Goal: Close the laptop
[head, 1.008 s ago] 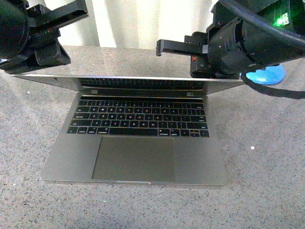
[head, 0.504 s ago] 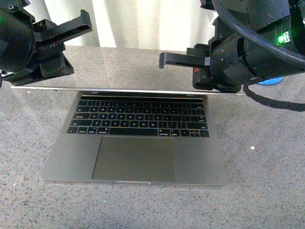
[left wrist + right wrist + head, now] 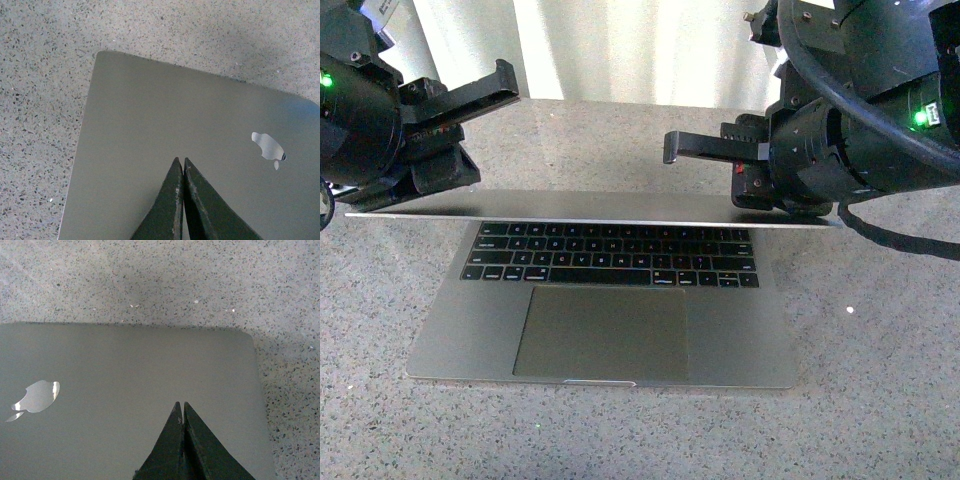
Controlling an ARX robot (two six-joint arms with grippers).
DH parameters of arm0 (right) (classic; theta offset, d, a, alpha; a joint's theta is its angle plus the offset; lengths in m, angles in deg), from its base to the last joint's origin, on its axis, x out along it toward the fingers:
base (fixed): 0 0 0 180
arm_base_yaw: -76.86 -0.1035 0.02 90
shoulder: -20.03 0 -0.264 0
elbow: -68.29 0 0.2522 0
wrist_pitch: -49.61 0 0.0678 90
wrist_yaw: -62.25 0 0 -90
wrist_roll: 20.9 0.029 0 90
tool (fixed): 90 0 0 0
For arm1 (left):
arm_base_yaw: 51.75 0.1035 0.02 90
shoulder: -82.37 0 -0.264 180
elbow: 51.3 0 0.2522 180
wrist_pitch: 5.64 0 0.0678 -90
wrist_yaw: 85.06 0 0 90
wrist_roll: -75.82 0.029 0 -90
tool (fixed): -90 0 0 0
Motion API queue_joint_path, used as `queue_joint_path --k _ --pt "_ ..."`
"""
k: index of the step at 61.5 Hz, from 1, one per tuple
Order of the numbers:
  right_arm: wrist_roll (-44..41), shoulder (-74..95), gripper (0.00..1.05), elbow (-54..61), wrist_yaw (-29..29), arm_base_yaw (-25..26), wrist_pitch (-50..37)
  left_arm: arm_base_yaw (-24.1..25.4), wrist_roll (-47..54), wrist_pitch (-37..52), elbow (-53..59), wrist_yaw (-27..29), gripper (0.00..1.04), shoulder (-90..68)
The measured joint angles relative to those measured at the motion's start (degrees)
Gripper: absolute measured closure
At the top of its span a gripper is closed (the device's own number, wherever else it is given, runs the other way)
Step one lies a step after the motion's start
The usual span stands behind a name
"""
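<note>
Front view, lower centre of frame: grey laptop (image 3: 600, 335) flat on a speckled stone worktop (image 3: 880, 380), lid (image 3: 590, 214) tipped forward but still slanting up from the hinge, its back seen as a narrow band across the middle of the frame and hiding the top of the keyboard (image 3: 610, 255). Caught mid-close, by the look roughly halfway down. In the wrist views, laid on the lid's back either side of the apple logo (image 3: 267, 147): left gripper (image 3: 180, 162) and right gripper (image 3: 181, 406), fingers (image 3: 167, 200) squeezed together on both, pinching nothing. Next, most likely, an even two-armed push downward until fully shut, without skidding off the smooth metal. Against half a second earlier: lid edge lower in the frame, more of the keyboard's top covered, both arms lower too.
</note>
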State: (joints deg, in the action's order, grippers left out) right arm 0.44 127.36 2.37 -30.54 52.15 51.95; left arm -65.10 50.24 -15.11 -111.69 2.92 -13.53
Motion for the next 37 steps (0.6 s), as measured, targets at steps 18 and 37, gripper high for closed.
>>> queue_joint_path --k 18,37 --pt "0.7 0.8 1.04 1.1 0.0 -0.7 -1.2 0.0 -0.5 1.2 1.5 -0.3 1.01 -0.5" --pt "1.4 1.2 1.04 2.3 0.1 -1.3 -2.3 -0.1 -1.6 2.9 2.5 -0.6 1.01 -1.8"
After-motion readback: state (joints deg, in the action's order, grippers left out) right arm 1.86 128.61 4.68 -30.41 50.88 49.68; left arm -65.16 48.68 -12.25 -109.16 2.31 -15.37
